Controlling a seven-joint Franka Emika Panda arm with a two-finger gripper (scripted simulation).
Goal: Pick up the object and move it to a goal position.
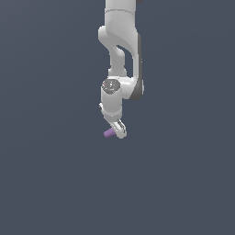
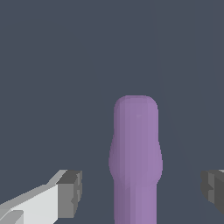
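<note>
Gripper (image 1: 119,131) open, pads wide apart. Purple rod (image 1: 109,133) between the pads (image 2: 70,192) in the wrist view, gaps on both sides, touching neither. In the exterior view, rod poking out just beside the gripper tip, toward that view's left. Dark grey ground (image 1: 46,183) all around. White arm (image 1: 119,55) hanging down from above.

The exterior view looks from well back at the whole arm (image 1: 120,59), while the wrist view sits close behind the end effector (image 2: 140,192), and both share its fingertips and the purple rod (image 1: 109,133).
</note>
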